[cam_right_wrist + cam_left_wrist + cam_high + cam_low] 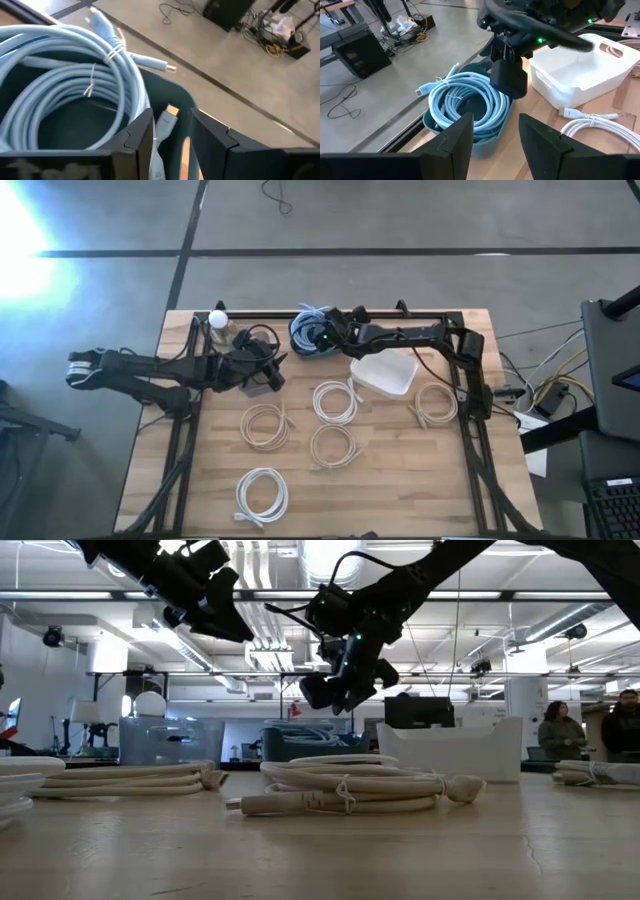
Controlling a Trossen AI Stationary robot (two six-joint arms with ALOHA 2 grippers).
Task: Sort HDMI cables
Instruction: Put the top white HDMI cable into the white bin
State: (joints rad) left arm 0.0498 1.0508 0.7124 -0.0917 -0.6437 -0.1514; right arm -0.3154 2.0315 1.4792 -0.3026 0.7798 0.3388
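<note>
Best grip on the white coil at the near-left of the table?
Take the white coil from straight above, pinching across one side of the bundled loop, fingers straddling the strands. It lies flat, alone on the table, with an open centre for a finger. Avoid the loose plug end.

Overhead, table-level and both wrist views share the blue bin [485, 140].

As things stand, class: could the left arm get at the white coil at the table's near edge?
Probably yes. The left pincer hangs open and empty, and the white coil lies alone on bare table.
</note>
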